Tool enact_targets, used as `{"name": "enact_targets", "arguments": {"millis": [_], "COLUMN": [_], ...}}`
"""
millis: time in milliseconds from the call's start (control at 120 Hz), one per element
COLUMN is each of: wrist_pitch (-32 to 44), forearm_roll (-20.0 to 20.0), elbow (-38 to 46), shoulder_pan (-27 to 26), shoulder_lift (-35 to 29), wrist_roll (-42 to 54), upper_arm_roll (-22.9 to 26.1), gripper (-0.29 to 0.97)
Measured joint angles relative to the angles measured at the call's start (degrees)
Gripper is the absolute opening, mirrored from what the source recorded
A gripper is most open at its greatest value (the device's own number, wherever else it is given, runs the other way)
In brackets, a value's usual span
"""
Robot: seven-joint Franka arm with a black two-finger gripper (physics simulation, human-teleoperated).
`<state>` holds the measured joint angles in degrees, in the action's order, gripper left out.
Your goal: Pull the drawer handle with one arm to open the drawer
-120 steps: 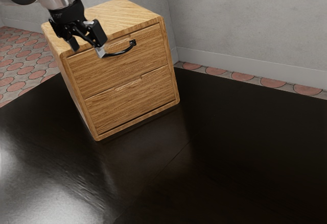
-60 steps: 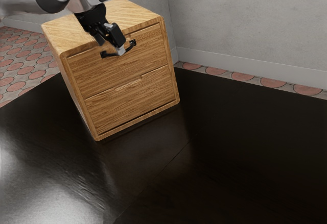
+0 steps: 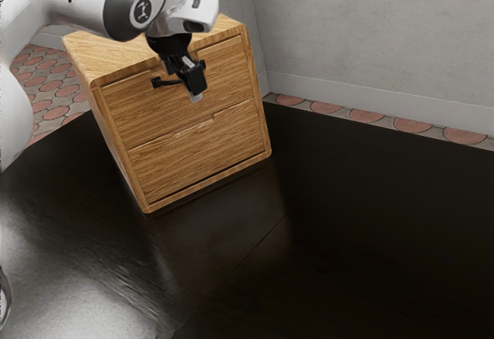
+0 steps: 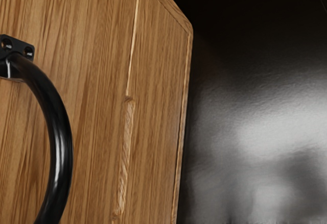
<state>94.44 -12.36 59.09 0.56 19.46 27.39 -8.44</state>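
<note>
— so, where do we stand with the gripper (image 3: pixel 194 92)?
— we have it at the handle (image 3: pixel 166 81) of the top drawer (image 3: pixel 224 72), toward the handle's end nearer the exterior view's right. whether it is spread or clamped on the bar we cannot tell from here.
— and the drawer?
— shut, we judge: its front sits flush in the cabinet (image 3: pixel 116 53), above the lower drawer (image 3: pixel 201 150).
— what worries us?
— a hold near one end of the curved handle. if we pull off the drawer's axis, the bar may slide out of our grasp, or the drawer may bind. the cabinet also seems to stand free on the dark surface (image 3: pixel 347 223); a hard tug could drag the whole box instead of opening it.
</note>
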Motion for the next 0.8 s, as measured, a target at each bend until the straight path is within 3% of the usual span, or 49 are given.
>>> {"name": "enact_targets", "arguments": {"millis": [567, 800], "wrist_pitch": [2.13, 2.51], "forearm_roll": [-0.78, -0.28], "elbow": [-0.95, -0.90], "shoulder_pan": [1.52, 1.61], "shoulder_lift": [2.32, 2.54], "wrist_roll": [3.05, 3.49], "upper_arm_roll": [-0.27, -0.34], "gripper": [0.65, 0.53]}}
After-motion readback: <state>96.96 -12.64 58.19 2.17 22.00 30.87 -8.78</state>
